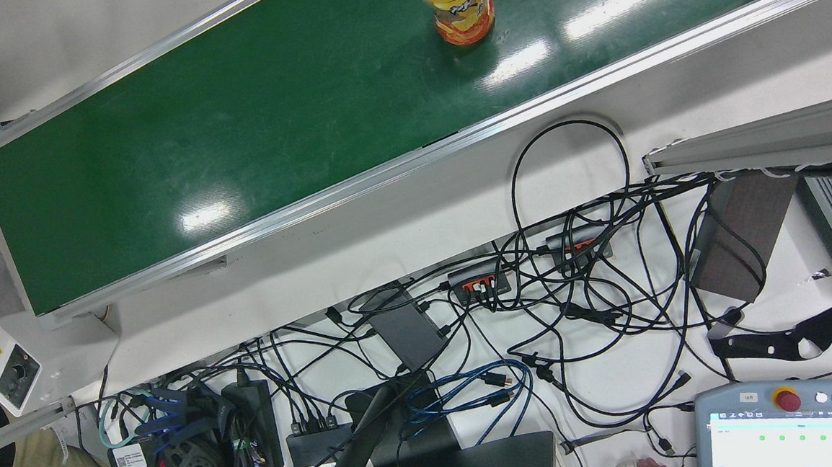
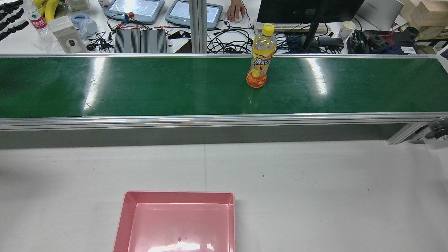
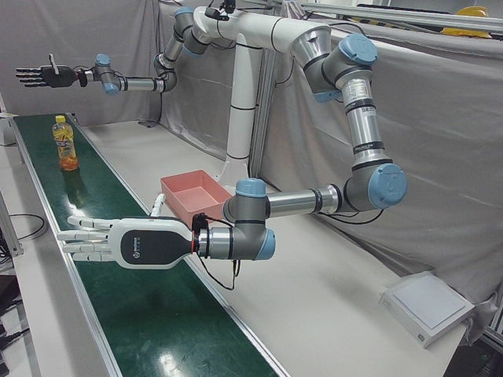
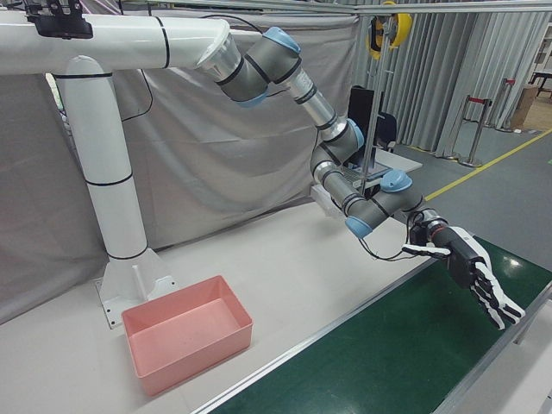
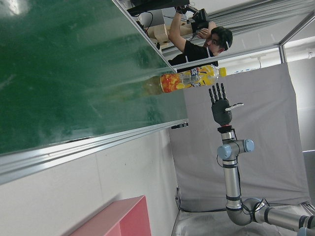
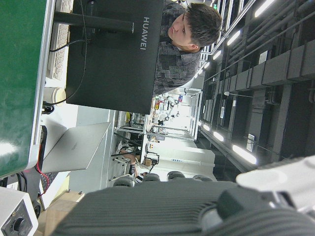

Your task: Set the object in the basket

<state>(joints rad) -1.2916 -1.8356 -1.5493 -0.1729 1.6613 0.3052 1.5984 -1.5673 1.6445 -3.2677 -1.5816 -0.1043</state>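
A: Green conveyor belt (image 2: 175, 87) runs across the white desk (image 2: 315, 182). Where's the bottle?

B: Juice bottle (image 2: 260, 59) stands upright mid-belt. Pink basket (image 2: 176, 224) sits empty on the desk. Left hand (image 3: 110, 242) and right hand (image 3: 43, 75) both hover flat, fingers spread, holding nothing.

An orange drink bottle (image 2: 260, 57) stands upright on the green conveyor belt (image 2: 140, 87).
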